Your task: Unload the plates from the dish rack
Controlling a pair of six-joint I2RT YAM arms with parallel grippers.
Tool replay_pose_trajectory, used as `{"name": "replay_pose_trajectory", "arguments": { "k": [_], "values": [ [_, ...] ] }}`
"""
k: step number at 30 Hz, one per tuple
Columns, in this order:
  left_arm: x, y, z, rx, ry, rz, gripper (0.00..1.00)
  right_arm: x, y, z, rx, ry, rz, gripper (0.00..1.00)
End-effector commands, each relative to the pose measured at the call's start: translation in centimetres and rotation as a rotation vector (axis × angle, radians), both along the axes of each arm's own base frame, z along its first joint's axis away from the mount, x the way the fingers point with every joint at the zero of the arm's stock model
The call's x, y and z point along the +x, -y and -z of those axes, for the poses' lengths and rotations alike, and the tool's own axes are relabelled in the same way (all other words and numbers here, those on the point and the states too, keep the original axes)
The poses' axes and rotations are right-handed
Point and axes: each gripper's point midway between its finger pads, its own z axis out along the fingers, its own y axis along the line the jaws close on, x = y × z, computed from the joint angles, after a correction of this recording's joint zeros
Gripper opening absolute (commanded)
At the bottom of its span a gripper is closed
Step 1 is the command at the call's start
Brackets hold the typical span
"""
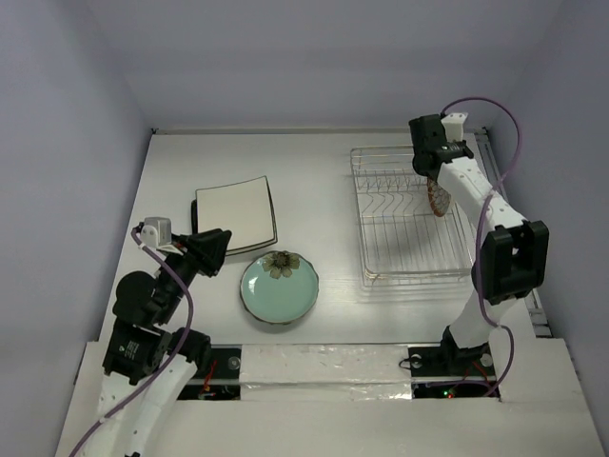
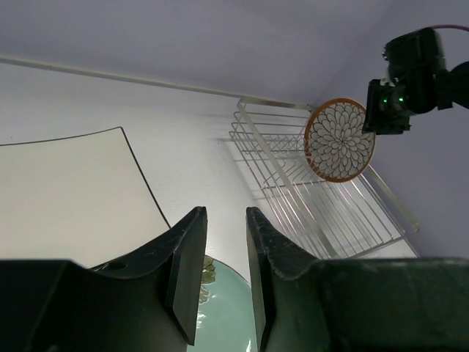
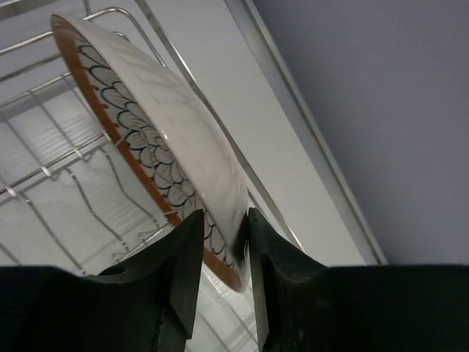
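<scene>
Over the back right of the white table (image 1: 314,181), the right gripper (image 1: 436,184) is clenched on the rim of the round brown-rimmed petal-patterned plate (image 1: 439,200). The plate stands on edge, tilted, above the rectangular silver wire dish rack (image 1: 409,252). From the right wrist view, the fingers pinch only a narrow strip of rim, and most of the plate reaches away from the hold.

That looks like the main risk. A thin, smooth edge held off-centre could swivel or slip between the pads if the arm swings quickly, and the plate would drop onto the wires or the table. A second risk is the lower edge catching an upright tine. Whether it is already clear of the tines cannot be told from these views. A sideways move made too soon could drag the light rack along or twist the plate out of the grip.

The rack holds no other plate that I can see; apart from the gripped one over it, its rows of tines stand bare. Well apart, on the left, lies a stack of square cream-white plates with dark rims (image 1: 235,214). Just beside it, the round scalloped teal plate (image 1: 279,290) sits flat on the table. How many plates are in the stack I cannot tell.

The left gripper (image 1: 214,249) hovers just beside both, jaws parted with nothing between them. A plate set down there could crowd that arm.
</scene>
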Motion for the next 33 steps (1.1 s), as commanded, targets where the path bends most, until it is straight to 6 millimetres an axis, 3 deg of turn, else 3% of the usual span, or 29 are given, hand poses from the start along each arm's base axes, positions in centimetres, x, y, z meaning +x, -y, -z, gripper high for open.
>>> {"name": "replay_pose_trajectory", "arguments": {
  "k": [1, 5, 6, 11, 17, 23, 27, 31, 33],
  "values": [
    [-0.7, 0.3, -1.6, -0.018, 0.063, 0.027, 0.25, -0.2, 1.3, -1.1, -0.086, -0.027, 0.059, 0.34],
    [-1.0, 0.4, -1.8, -0.020, 0.071, 0.034, 0.26, -0.4, 1.6, -0.2, -0.113, -0.056, 0.074, 0.24],
    [-1.0, 0.4, -1.8, -0.021, 0.070, 0.035, 0.26, -0.6, 1.8, -0.4, -0.123, -0.057, 0.081, 0.17],
    [-1.4, 0.6, -2.0, -0.028, 0.081, 0.050, 0.26, -1.2, 2.4, -2.4, -0.156, -0.024, 0.109, 0.00],
    [-1.4, 0.6, -2.0, -0.029, 0.080, 0.050, 0.26, -2.1, 2.3, -7.2, -0.209, 0.041, 0.116, 0.00],
    [-1.4, 0.6, -2.0, -0.028, 0.077, 0.049, 0.26, -3.4, 2.1, -13.8, -0.238, 0.154, 0.130, 0.00],
    [-1.3, 0.7, -1.9, -0.026, 0.073, 0.050, 0.26, -4.4, 2.1, -16.1, -0.197, 0.222, 0.113, 0.00],
    [-1.1, 0.7, -1.7, -0.025, 0.065, 0.047, 0.26, -4.5, 2.0, -16.1, -0.187, 0.246, 0.081, 0.00],
    [-1.1, 0.7, -1.7, -0.025, 0.064, 0.046, 0.26, -4.3, 2.0, -15.2, -0.196, 0.224, 0.077, 0.00]
  ]
}}
